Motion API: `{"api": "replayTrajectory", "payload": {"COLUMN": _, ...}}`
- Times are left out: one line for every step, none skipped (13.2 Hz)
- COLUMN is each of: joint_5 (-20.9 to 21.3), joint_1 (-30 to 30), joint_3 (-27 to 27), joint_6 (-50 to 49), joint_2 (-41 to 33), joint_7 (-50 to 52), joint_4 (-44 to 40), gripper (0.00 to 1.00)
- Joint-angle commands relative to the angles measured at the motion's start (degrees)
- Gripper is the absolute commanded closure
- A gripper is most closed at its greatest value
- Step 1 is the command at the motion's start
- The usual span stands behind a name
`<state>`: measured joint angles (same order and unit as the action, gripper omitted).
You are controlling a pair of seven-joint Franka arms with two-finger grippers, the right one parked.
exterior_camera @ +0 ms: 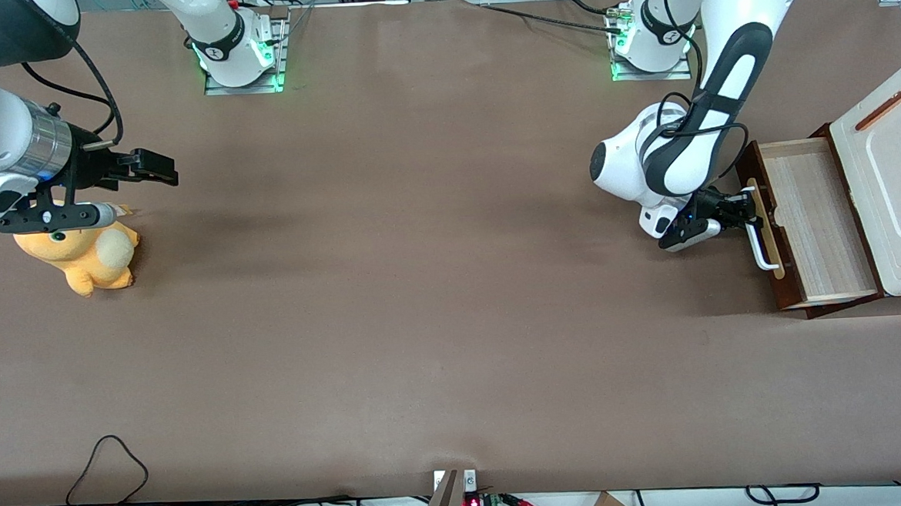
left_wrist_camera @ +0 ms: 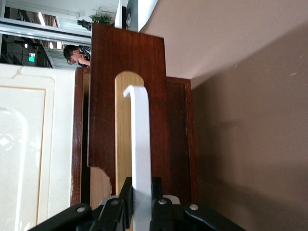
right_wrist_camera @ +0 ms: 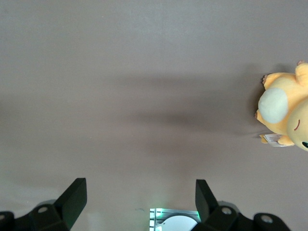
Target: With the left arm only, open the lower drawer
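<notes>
While the brown worktop stretches wide and bare toward the front camera, the action sits at the working arm's end of it. A shallow lower drawer stands pulled out from under a cream-white cabinet top, so its pale wood inside lies open to view from above. Its dark reddish-brown front faces the middle of the worktop and carries a white bar handle mounted on a pale wood strip.

Directly in front of that drawer front, the left arm bends down from its base, which is farther from the front camera, and ends in a small black claw. Its tips reach the handle bar at a point along the bar's length that lies farther from the front camera than the bar's middle.

Seen from the wrist, the claw has one finger pressed against each side of the white bar handle, so it is clamped on the bar. The bar runs straight away from the claw along the pale wood strip, with the dark wooden front of the drawer around it.

Far toward the parked arm's end of the worktop lies an orange plush toy with a cream belly.
</notes>
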<state>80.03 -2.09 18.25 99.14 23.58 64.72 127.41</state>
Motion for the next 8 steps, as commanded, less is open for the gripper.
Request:
{"api": "replayTrajectory", "payload": {"joint_5": -0.75, "joint_1": -0.99, "joint_3": 0.64, "joint_6": 0.36, "joint_2": -1.25, "joint_7": -2.93, "joint_4": -1.38, "gripper": 0.0}}
{"api": "replayTrajectory", "payload": {"joint_5": -1.01, "joint_1": -0.99, "joint_3": 0.64, "joint_6": 0.44, "joint_2": -1.43, "joint_7": -3.02, "joint_4": -1.46, "gripper": 0.0}}
{"api": "replayTrajectory", "payload": {"joint_5": -1.28, "joint_1": -0.99, "joint_3": 0.64, "joint_6": 0.53, "joint_2": -1.61, "joint_7": -2.94, "joint_4": -1.46, "gripper": 0.0}}
{"api": "replayTrajectory", "payload": {"joint_5": -3.37, "joint_1": -0.9, "joint_3": 0.64, "joint_6": 0.71, "joint_2": -2.31, "joint_7": -2.93, "joint_4": -1.64, "gripper": 0.0}}
{"api": "replayTrajectory", "payload": {"joint_5": -7.83, "joint_1": -0.9, "joint_3": 0.73, "joint_6": 1.4, "joint_2": -4.05, "joint_7": -2.93, "joint_4": -2.94, "gripper": 0.0}}
{"api": "replayTrajectory", "payload": {"joint_5": -14.48, "joint_1": -0.82, "joint_3": 1.08, "joint_6": 3.24, "joint_2": -5.81, "joint_7": -3.02, "joint_4": -5.48, "gripper": 0.0}}
{"api": "replayTrajectory", "payload": {"joint_5": -20.99, "joint_1": -0.73, "joint_3": 1.17, "joint_6": 3.69, "joint_2": -7.83, "joint_7": -3.72, "joint_4": -7.51, "gripper": 0.0}}
{"api": "replayTrajectory", "payload": {"joint_5": -25.49, "joint_1": -0.73, "joint_3": 1.43, "joint_6": 3.61, "joint_2": -9.85, "joint_7": -6.86, "joint_4": -9.44, "gripper": 0.0}}
